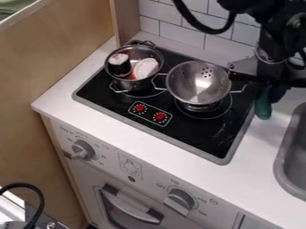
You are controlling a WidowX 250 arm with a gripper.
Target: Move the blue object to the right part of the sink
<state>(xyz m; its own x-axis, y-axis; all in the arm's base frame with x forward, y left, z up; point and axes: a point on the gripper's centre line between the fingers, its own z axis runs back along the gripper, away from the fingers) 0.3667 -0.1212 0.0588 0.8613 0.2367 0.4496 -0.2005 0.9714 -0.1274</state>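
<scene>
Blue object: blue-green and rounded at its lower end [263, 107], at the right of the frame, between the colander [197, 82] and the sink [281, 167]. I judge it light and stiff, likely a smooth plastic toy that could slip or turn if pinched near the tip; nothing suggests it is fragile.
Where to hold: across its narrow width, near the middle – a squeeze at the rounded end would let the rest swing.
Gripper: mine [275, 91] is at the upper right, right against the blue object in the picture. I cannot tell whether I am clenched on it or released.
Hidden: my own dark body covers the object's upper part, so its full length and shape are a guess. Whether it touches the table [65, 103] or hangs just above, I cannot make out.
Sink: cut off by the right edge – only its left portion is visible, so the right part I need lies outside the frame.
Stove: its black top [110, 100] carries the colander and a pot [134, 84].
</scene>
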